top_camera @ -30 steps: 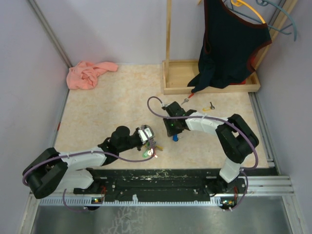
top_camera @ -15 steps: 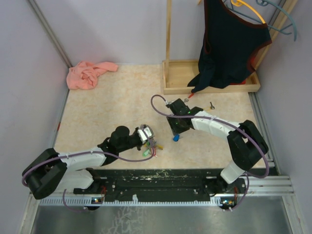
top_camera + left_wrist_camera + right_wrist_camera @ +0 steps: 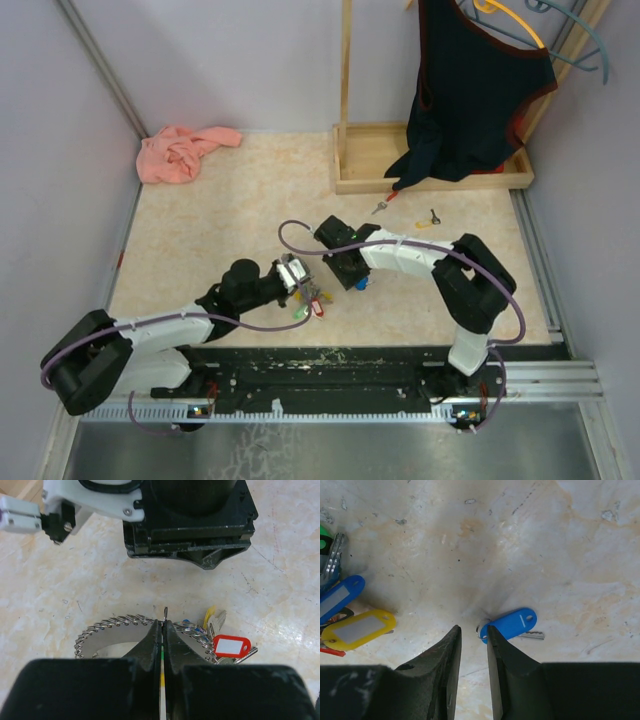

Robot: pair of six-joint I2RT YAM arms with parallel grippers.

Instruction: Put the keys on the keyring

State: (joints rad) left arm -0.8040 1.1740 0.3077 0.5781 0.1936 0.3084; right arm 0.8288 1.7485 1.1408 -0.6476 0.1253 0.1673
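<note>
My left gripper (image 3: 299, 279) is shut on the thin wire keyring (image 3: 165, 613); its fingertips (image 3: 154, 632) pinch the ring upright. Several tagged keys hang from the ring, with a red tag (image 3: 231, 645) and a yellow one (image 3: 210, 615); they hang bunched above the table (image 3: 311, 305). A loose blue-tagged key (image 3: 515, 624) lies flat on the table, also seen in the top view (image 3: 359, 284). My right gripper (image 3: 474, 631) is narrowly open and low over the table; its right finger touches the near end of the blue key. Nothing is between the jaws.
A red-tagged key (image 3: 385, 203) and a yellow-tagged key (image 3: 429, 218) lie further back. A wooden rack base (image 3: 360, 182) with a dark garment (image 3: 470, 90) stands at the back right. A pink cloth (image 3: 180, 150) lies at the back left. The right arm's wrist (image 3: 190, 525) is close in front of my left gripper.
My right gripper has moved left and nearer, closer to my left gripper and over the blue key. My left gripper has stayed nearly in place with the keyring.
</note>
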